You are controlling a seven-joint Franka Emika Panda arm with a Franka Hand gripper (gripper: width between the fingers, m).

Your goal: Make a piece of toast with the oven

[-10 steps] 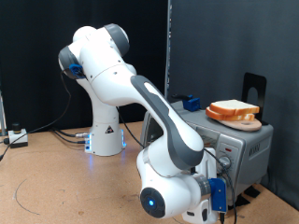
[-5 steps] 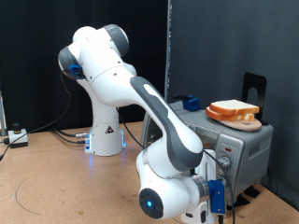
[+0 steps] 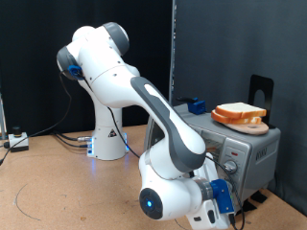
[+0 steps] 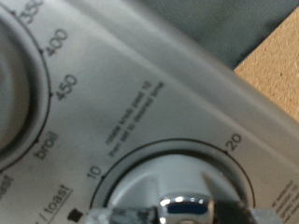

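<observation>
Toast sat atop oven, unbaked; my gripper clamped on timer knob.

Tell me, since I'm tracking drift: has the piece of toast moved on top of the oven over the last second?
No. The piece of toast sits at the same spot on its round plate atop the oven, unchanged against the oven's top edge in the exterior view.

Exterior views workspace sideways; wrist close on the oven.
</observation>
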